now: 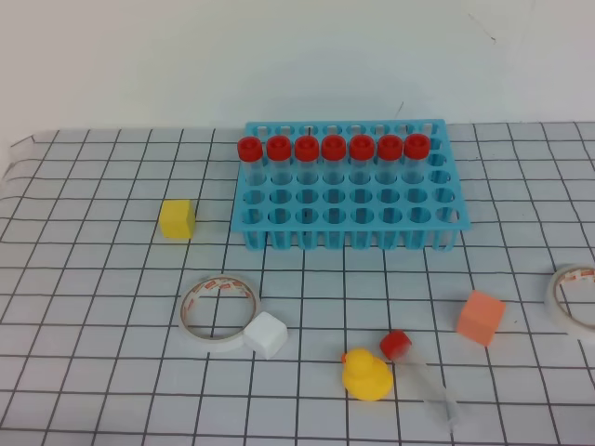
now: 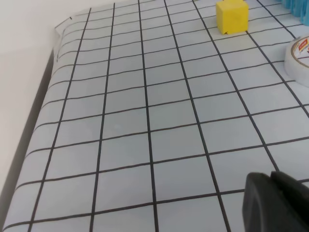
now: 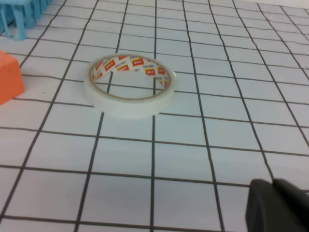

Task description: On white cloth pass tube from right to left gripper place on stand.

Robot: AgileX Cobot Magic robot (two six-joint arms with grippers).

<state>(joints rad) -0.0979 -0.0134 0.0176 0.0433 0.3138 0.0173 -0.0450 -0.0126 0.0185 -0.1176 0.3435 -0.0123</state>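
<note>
A: Grid-printed white cloth point(image 1: 93, 372) covers the whole bench, a smooth matte sheet crossed by thin black lines. Where is the tube?

B: A clear plastic test tube with a round red screw cap point(image 1: 418, 370) lies flat on the cloth, its cap touching a glossy yellow rubber duck point(image 1: 365, 375). It is held by nothing.

A: And the stand?

B: The bright blue plastic rack point(image 1: 351, 206), rectangular with rows of round holes, stands farther back. Seven more red-capped tubes point(image 1: 332, 149) sit upright in one of its back rows.

A: The grippers?

B: Neither shows in the high view. The left gripper point(image 2: 277, 203) is a dark rounded tip at the bottom of its wrist view, jaws together, empty. Far ahead of it sits a yellow cube point(image 2: 231, 16), with part of a white tape roll point(image 2: 299, 55) ahead to its right.

A: The right gripper point(image 3: 277, 205)?

B: Also together and empty. Ahead and left of it lies a second white tape ring with red and orange labels inside point(image 3: 129, 83), and farther left an orange foam block point(image 3: 8, 77).

A: Anything else?

B: A small white cube point(image 1: 265, 334) touches the first roll.
</note>
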